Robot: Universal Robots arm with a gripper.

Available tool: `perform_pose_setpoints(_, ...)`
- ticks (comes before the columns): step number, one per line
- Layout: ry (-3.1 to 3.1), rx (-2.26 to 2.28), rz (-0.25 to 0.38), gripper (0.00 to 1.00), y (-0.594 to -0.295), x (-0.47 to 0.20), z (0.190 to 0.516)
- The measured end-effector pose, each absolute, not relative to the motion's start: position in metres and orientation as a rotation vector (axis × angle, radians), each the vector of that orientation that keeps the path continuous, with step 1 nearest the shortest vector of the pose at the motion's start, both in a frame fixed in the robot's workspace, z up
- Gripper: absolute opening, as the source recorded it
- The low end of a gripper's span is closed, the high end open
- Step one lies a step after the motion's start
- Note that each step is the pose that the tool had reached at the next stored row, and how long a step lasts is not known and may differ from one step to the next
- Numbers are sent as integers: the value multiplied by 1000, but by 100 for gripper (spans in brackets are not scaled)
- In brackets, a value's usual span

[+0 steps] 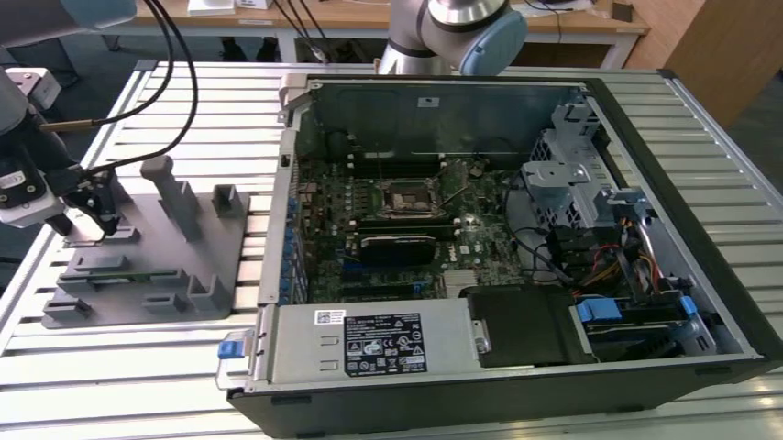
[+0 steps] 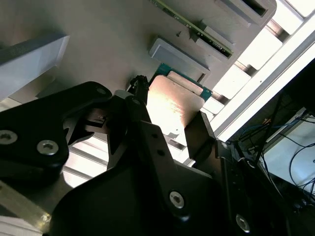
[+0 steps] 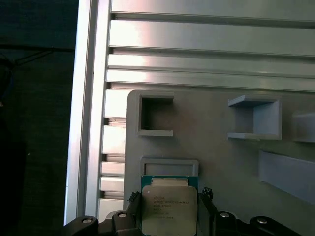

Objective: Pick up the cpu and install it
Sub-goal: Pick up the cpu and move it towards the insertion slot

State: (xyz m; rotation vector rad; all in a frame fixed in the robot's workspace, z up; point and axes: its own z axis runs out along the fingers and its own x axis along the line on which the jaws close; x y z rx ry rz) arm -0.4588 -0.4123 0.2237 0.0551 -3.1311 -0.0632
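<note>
Seemingly clamped on two opposite edges of the cpu (image 3: 170, 209), which is squarely between them at the grey holder tray (image 3: 221, 162), the gripper's (image 3: 170, 197) jaws grip so narrowly that any skew could tip or drop it.

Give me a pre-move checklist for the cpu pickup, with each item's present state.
1. The gripper is lined up on the cpu: ok, the chip sits centred at it in both wrist views.
2. Firm hold on the cpu: cannot tell.
3. cpu lifted clear of the grey holder tray: cannot tell.
4. Computer case open above the motherboard socket: ok.
5. Socket empty and ready: ok.
</note>
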Motion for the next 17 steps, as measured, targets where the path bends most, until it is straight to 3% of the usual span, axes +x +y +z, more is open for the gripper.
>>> perform_pose_setpoints(17,-3131,55,-68,54,-412,-459,238)
